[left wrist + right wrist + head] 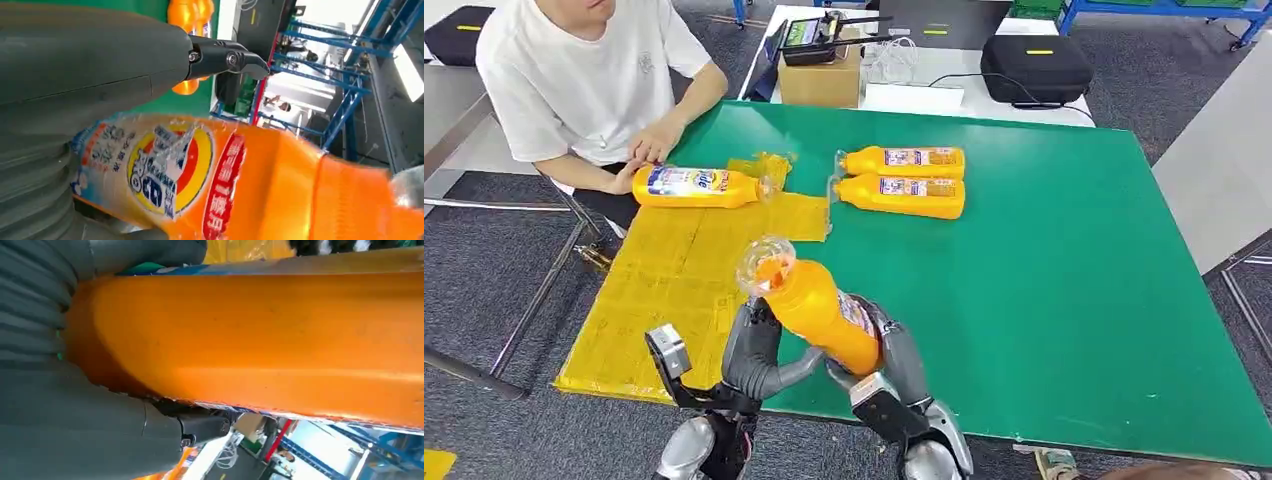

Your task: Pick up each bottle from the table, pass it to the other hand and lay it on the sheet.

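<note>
Green table, yellow sheet at its left: both hands grasp one orange bottle above the near edge, left hand and right hand together.

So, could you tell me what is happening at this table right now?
The robot holds an orange bottle between its left hand and right hand, above the green table beside the yellow sheet. One bottle on the sheet lies under a seated person's hand. Two more bottles lie on the table.
</note>
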Controlling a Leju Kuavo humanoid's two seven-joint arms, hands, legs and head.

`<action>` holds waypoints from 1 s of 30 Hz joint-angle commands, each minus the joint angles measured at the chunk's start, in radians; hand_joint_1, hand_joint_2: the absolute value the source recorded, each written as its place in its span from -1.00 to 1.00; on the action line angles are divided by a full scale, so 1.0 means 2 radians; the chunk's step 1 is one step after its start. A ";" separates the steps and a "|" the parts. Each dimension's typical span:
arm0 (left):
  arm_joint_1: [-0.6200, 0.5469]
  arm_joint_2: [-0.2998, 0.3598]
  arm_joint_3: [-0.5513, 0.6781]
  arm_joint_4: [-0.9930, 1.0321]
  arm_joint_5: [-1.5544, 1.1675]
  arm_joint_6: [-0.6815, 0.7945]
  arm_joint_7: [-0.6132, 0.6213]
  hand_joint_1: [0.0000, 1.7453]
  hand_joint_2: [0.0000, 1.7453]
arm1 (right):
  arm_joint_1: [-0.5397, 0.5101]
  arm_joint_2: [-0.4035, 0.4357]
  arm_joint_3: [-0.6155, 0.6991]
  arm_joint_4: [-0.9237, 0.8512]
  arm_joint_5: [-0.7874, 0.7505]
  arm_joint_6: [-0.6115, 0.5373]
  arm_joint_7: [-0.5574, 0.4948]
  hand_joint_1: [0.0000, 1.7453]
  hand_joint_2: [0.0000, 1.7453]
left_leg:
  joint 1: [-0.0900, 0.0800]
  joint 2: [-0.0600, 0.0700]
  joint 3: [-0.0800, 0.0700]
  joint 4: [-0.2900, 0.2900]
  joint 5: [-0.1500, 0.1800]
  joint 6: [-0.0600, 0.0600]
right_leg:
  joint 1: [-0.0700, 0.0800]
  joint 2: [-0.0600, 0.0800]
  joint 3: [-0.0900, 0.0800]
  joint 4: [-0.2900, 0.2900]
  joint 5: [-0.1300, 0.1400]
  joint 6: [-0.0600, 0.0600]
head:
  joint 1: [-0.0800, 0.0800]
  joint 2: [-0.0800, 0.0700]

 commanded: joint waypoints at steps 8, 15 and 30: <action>-0.017 0.022 -0.029 0.024 -0.032 -0.048 -0.016 -1.00 1.00 | -0.083 -0.002 0.052 0.103 -0.022 0.039 0.016 1.00 1.00 | 0.000 0.000 0.001 -0.001 0.000 0.001 | 0.001 0.001 0.000 -0.001 0.001 -0.002 | 0.000 0.000; -0.016 0.025 -0.032 0.024 -0.038 -0.065 -0.016 -1.00 1.00 | -0.088 0.001 0.050 0.116 -0.022 0.041 0.023 1.00 1.00 | 0.000 0.000 0.001 -0.001 0.000 0.001 | 0.001 0.001 0.000 -0.001 0.000 -0.002 | 0.000 0.000; -0.029 0.014 -0.009 0.077 -0.027 -0.031 0.075 1.00 1.00 | -0.087 -0.005 0.066 0.122 0.025 -0.009 0.028 1.00 1.00 | 0.000 0.000 0.001 -0.001 0.000 0.002 | 0.001 0.000 0.001 -0.001 0.000 -0.003 | 0.000 0.000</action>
